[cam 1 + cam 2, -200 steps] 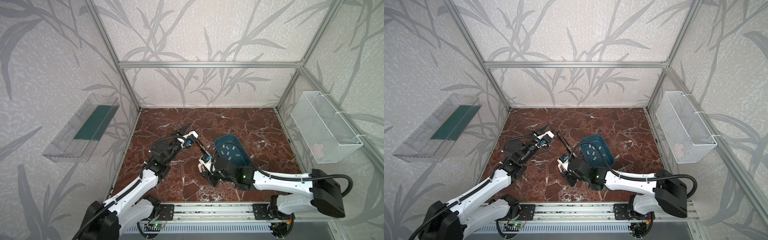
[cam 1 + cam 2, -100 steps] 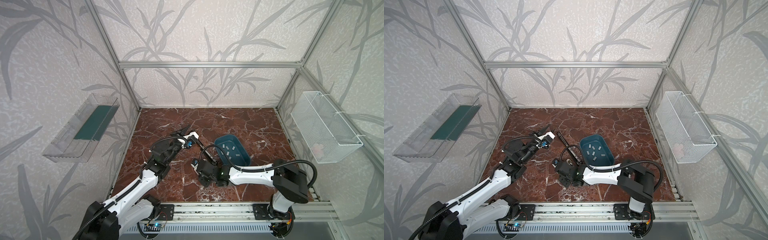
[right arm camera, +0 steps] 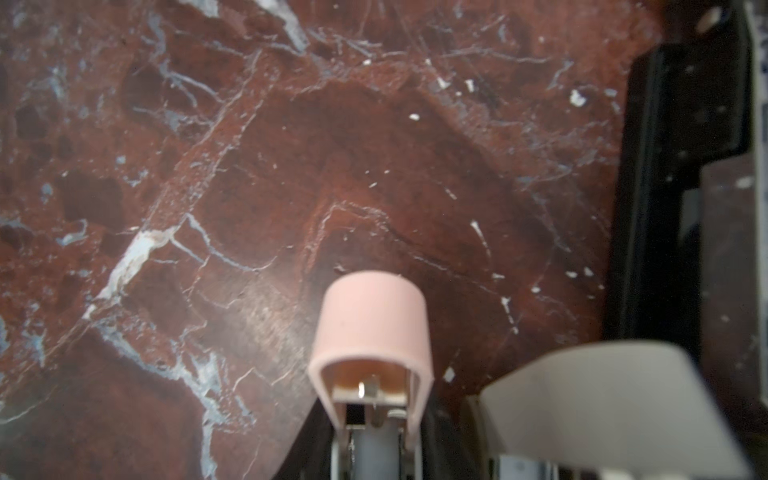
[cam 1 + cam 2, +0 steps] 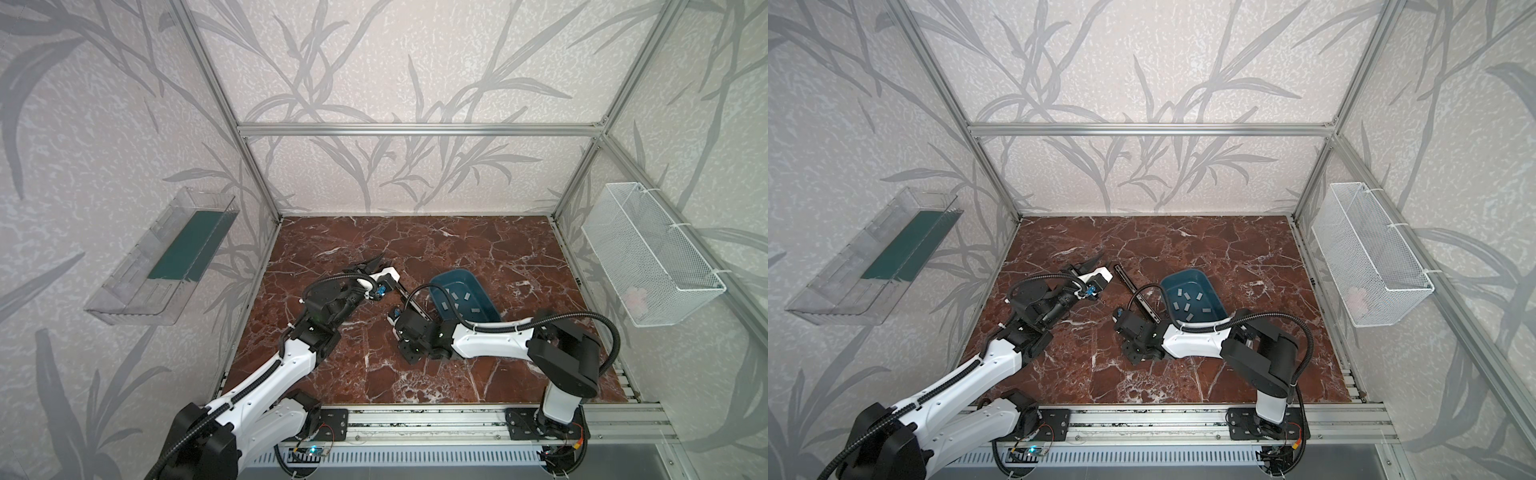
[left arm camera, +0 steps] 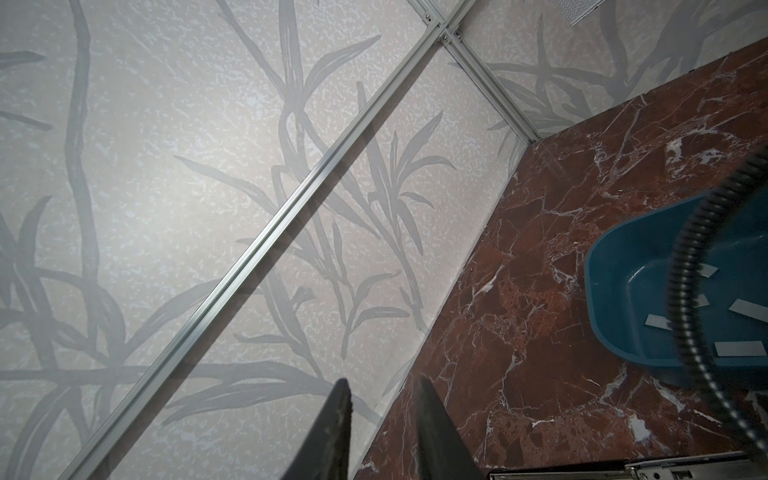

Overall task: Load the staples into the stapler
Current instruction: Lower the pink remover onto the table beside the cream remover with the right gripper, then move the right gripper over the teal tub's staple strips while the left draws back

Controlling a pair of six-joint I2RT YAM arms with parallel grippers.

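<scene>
The black stapler (image 4: 409,300) (image 4: 1138,297) lies hinged open left of the blue tray (image 4: 484,291) (image 4: 1214,296). Its long rail points to the back left. My right gripper (image 4: 409,353) (image 4: 1134,353) points down at the table, shut on the stapler's pink-capped end (image 3: 374,324). Several grey staples (image 4: 457,296) (image 4: 1187,306) (image 5: 739,348) lie loose in the tray. My left gripper (image 4: 374,264) (image 4: 1094,262) (image 5: 382,386) hovers just back left of the rail's far tip, tilted up toward the back wall. Its fingers (image 5: 341,415) stand a narrow gap apart with nothing between them.
A clear wall bin (image 4: 162,257) hangs on the left wall and a white wire basket (image 4: 648,253) on the right wall. My right arm's cable (image 5: 685,266) loops over the tray. An aluminium frame post (image 4: 257,174) rises at the back left corner.
My right arm has folded its elbow in toward the middle, uncovering the tray, while its gripper stays on the stapler. The left gripper's fingers have drawn closer together.
</scene>
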